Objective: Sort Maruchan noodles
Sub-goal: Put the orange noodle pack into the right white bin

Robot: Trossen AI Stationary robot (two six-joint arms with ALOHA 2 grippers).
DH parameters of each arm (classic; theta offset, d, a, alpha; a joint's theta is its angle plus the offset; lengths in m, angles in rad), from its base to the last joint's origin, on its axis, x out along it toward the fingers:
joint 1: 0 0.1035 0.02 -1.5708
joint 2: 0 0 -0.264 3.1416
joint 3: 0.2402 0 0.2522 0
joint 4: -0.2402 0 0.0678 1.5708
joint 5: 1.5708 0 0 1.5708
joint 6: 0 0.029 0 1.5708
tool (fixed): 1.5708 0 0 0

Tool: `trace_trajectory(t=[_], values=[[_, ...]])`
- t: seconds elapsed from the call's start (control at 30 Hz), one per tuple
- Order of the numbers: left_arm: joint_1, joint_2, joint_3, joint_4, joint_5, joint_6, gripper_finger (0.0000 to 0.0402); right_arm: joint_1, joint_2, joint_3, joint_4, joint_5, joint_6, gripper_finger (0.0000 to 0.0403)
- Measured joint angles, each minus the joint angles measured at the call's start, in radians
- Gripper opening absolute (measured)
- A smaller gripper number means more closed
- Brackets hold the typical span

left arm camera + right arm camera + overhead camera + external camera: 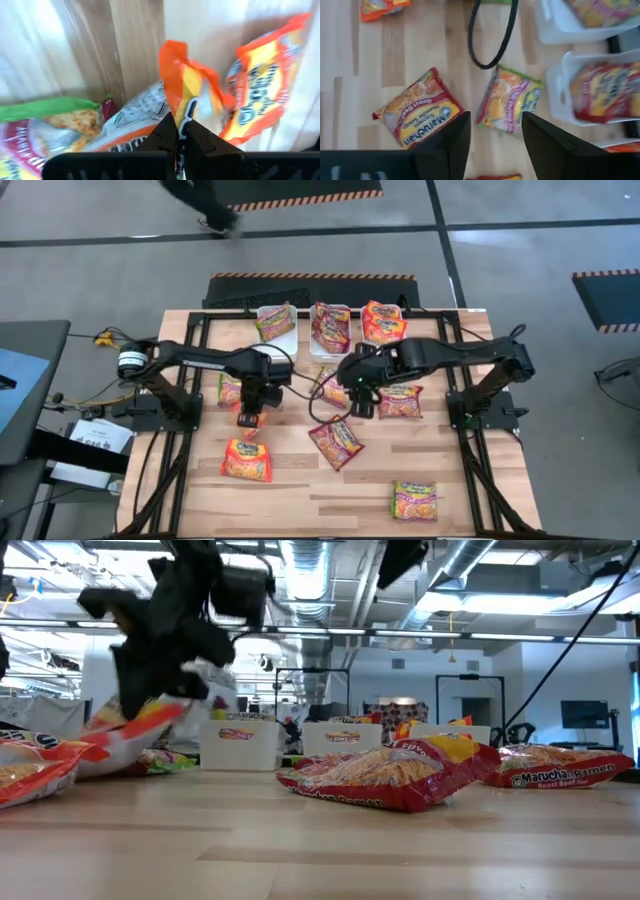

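Left hand (181,131) clamps an orange packet (187,90); right hand (492,137) gapes above "Maruchan" packet (420,116).

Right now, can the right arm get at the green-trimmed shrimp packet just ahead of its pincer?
Probably yes. The right pincer is open and empty above the shrimp packet, which lies flat on bare wood; a black cable loop and a roast beef packet sit nearby.

Packets (337,443) before bins (330,340) (table's far edge)
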Motion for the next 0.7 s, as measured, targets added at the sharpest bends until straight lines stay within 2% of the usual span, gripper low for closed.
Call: trace_trajectory(t=[0.17,0.3,0.5,0.6,0.7], values=[[0.000,-0.058,0.064,0.002,0.004,-0.009,0.0000,-0.025,0.000,0.109,-0.102,0.067,-0.033,0.0180],[0.000,-0.077,0.076,0.005,0.005,-0.006,0.0000,-0.038,-0.001,0.182,-0.159,0.075,-0.029,0.0172],[-0.003,-0.072,0.065,0.018,-0.007,0.001,0.0000,-0.043,-0.001,0.204,-0.287,0.069,0.006,0.0172],[0.001,-0.074,0.065,0.007,-0.080,0.006,0.0000,-0.044,-0.001,0.204,-0.341,0.067,0.072,0.0172],[0.017,-0.075,0.065,-0.005,-0.231,0.008,0.0000,-0.036,-0.001,0.204,-0.350,0.067,0.108,0.0172]])
